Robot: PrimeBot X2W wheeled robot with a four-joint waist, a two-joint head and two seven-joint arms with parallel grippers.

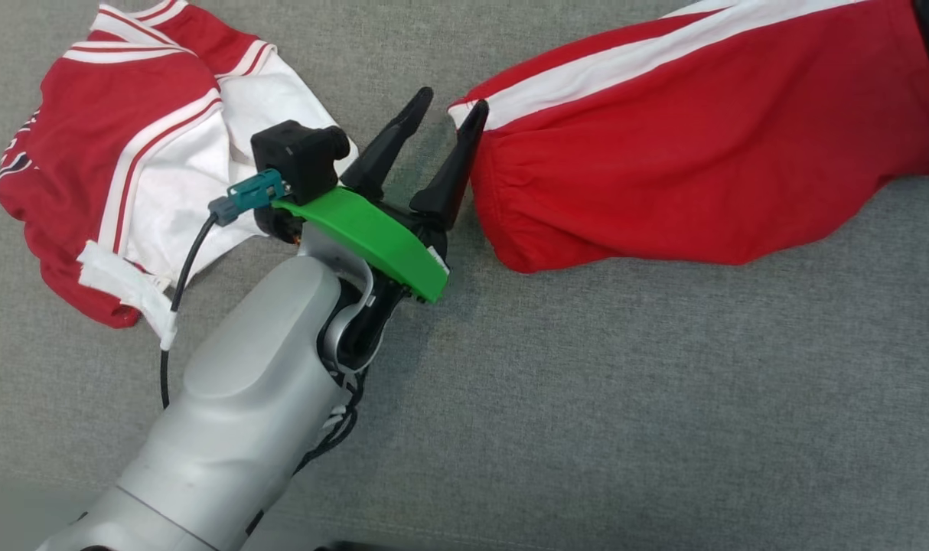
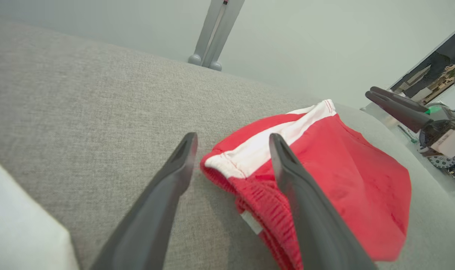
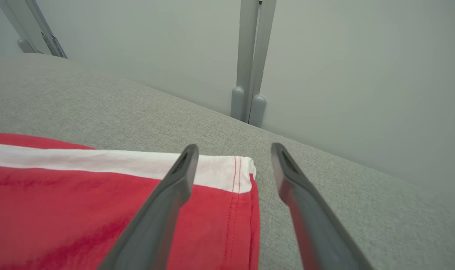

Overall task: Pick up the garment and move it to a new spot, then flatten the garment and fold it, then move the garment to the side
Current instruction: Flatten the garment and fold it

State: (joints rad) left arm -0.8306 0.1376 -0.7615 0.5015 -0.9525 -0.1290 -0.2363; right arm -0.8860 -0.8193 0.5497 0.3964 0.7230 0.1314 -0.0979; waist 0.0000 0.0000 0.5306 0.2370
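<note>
Red shorts (image 1: 702, 138) lie on the grey cloth (image 1: 587, 383). Our left gripper (image 1: 453, 103) is spread wide, with their stretchy corner between its fingers (image 2: 167, 187). Our right gripper (image 3: 234, 148) is spread wide too, over the far corner.

Garment (image 1: 702, 138) right, jersey (image 1: 128, 153) left — left gripper (image 1: 453, 103) between.

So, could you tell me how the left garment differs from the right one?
The left garment lies crumpled in a bunch; the right garment is stretched out long and fairly smooth. The left garment shows large white panels with thin red stripes; the right garment is mostly red with one white band. The open left gripper points at the right garment's corner, not the left garment. Both are red and white, on grey fabric.
</note>
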